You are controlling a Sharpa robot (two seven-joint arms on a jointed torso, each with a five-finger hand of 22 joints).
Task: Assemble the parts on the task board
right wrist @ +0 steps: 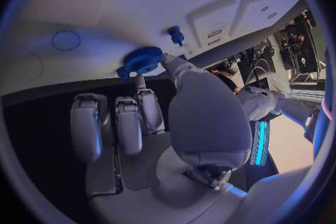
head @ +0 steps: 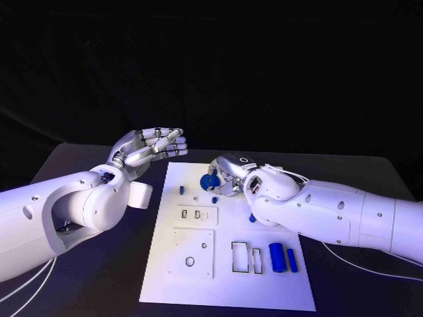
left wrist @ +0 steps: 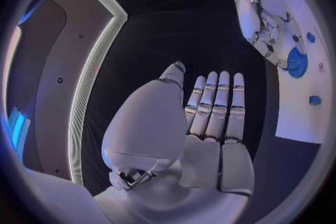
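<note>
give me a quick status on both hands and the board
Left hand open, raised beside the task board. Right hand pinching the blue gear at the board's far end. Two blue cylinders lie near the front, nothing blocking.

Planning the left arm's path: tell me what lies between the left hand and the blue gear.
In the head view, between the left hand and the blue gear, held by the right hand, lies bare task board and dark table.
</note>
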